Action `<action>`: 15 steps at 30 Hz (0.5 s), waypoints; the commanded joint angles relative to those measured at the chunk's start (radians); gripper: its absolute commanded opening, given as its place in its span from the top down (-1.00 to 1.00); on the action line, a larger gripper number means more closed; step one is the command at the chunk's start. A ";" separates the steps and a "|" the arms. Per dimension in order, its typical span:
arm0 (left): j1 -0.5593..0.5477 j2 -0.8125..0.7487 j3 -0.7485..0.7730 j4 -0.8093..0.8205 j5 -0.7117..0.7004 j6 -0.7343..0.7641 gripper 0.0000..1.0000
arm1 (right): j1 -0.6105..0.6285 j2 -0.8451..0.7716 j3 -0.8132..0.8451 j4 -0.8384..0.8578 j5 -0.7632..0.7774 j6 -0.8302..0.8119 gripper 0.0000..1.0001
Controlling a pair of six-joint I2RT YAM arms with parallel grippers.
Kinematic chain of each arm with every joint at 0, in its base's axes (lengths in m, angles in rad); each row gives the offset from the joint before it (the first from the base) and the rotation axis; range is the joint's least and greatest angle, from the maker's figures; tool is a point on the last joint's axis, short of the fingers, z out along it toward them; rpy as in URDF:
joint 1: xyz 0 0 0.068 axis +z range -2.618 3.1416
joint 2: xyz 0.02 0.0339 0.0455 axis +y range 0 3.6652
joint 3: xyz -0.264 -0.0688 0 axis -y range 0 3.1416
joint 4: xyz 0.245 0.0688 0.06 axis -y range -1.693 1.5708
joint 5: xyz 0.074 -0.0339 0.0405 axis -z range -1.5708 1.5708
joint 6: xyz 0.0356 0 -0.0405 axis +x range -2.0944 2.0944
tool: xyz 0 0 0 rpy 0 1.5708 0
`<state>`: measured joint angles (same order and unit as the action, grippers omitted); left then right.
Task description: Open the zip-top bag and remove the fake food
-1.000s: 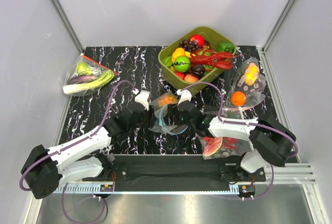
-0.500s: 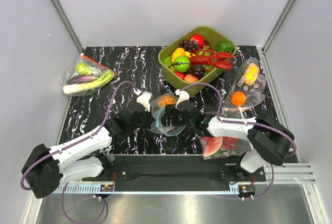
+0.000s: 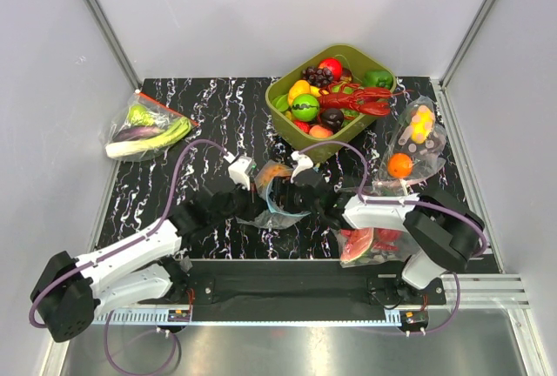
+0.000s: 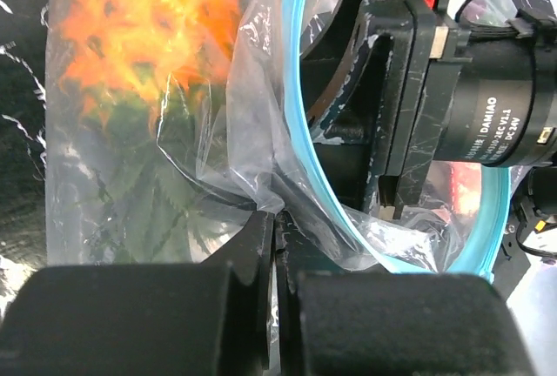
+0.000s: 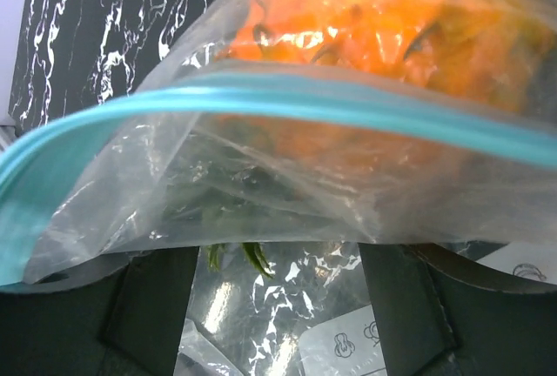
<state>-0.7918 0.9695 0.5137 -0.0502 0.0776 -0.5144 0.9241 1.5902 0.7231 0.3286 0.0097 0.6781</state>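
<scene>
Two hands meet at the zip-top bag (image 3: 271,195), which lies in the middle of the black surface (image 3: 200,115), close to the arms. The left hand (image 4: 275,224) is pinched tight on a fold of the clear plastic, just under the blue zip strip (image 4: 300,132). I think it grips there so that side of the mouth cannot slide away. The right hand (image 5: 277,302) has its fingers spread wide and holds nothing that I can see. The blue strip runs right across in front of it. It is already in through the open mouth.

The fake food I can make out is a bumpy orange pineapple (image 4: 148,19) with green leaves. It is inside the bag, at the closed end. Nothing is out yet.

The top view shows where things sit: a green bin (image 3: 365,52) of fruit farther back, a bag of green vegetables (image 3: 146,128) off to the left, and a watermelon bag (image 3: 370,244) by the right arm. But there the arms hide the grip. The left wrist view shows the pinch, and the mouth standing open in a loop. The right wrist view shows the wide fingers and the pineapple close up.
</scene>
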 commanded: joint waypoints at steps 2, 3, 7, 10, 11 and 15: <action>-0.004 -0.009 -0.014 0.139 0.090 -0.049 1.00 | 0.024 0.037 0.035 0.112 -0.097 0.038 -0.59; -0.004 -0.011 -0.015 0.150 0.088 -0.047 1.00 | 0.024 0.045 0.045 0.113 -0.137 0.034 -0.61; -0.004 -0.020 -0.015 0.159 0.073 -0.039 1.00 | 0.036 0.103 0.082 0.107 -0.211 0.017 -0.64; -0.003 -0.026 -0.021 0.179 0.068 -0.042 1.00 | 0.045 0.132 0.107 0.113 -0.247 0.000 -0.64; -0.004 -0.029 -0.023 0.187 0.071 -0.045 1.00 | 0.047 0.137 0.111 0.118 -0.254 -0.003 -0.64; -0.004 -0.044 -0.041 0.255 0.102 -0.085 1.00 | 0.048 0.165 0.101 0.165 -0.249 0.000 -0.47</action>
<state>-0.7853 0.9577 0.4610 -0.0727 0.0910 -0.5419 0.9237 1.7409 0.7761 0.3607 -0.1257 0.6823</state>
